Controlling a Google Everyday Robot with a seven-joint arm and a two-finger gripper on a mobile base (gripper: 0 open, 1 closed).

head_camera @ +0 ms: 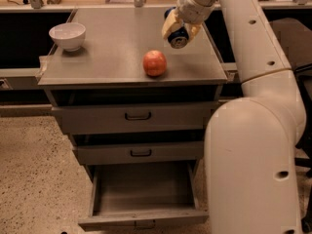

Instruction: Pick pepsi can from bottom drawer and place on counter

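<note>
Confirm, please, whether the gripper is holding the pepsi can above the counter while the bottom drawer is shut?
Not quite: the camera view shows the bottom drawer pulled open, not shut. The gripper is letting go of the pepsi can above the counter.

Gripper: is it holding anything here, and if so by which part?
The gripper is letting go of the pepsi can, its fingers opening around the body, with the can's silver end tilted toward the camera, over the right side of the counter.
</note>
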